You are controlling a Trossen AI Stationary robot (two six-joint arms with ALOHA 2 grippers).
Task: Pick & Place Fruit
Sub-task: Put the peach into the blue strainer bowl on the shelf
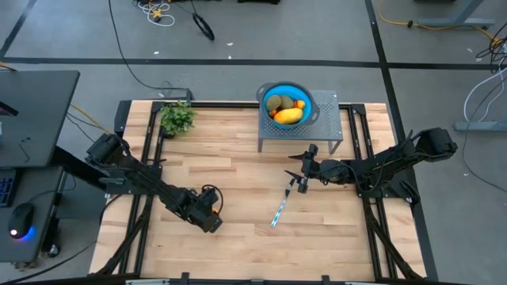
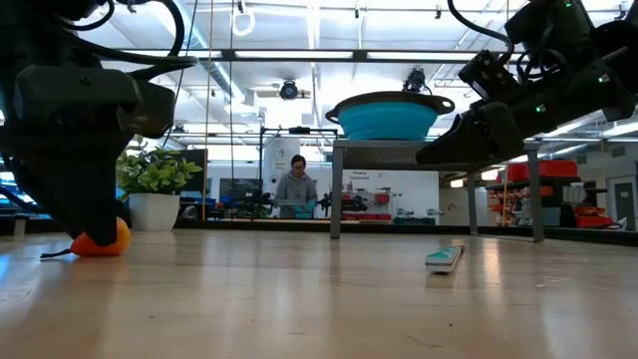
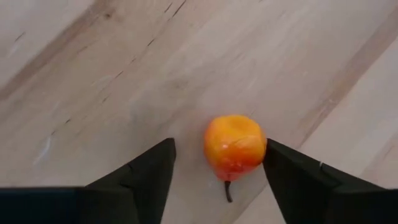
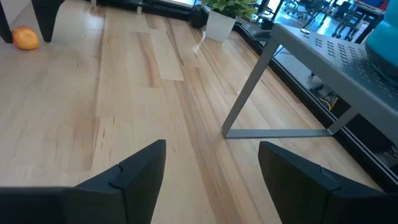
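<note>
Pale wooden table top point(image 1: 238, 182) of long planks, framed by black rails. Grey concrete floor point(image 1: 317, 32) all round, crossed by dark tape lines and strewn with loose cables point(image 1: 158, 9). Black desk point(image 1: 36, 111) off to one side, a computer mouse point(image 1: 21, 214) lit blue near it. Small grey perforated metal stand point(image 1: 326, 119) on thin legs at the table's far edge; potted green plant point(image 1: 177, 117) in a white pot at the far corner. Beyond: open workshop hall, bright ceiling lights, shelving, a seated person point(image 2: 296, 189) at a bench
</note>
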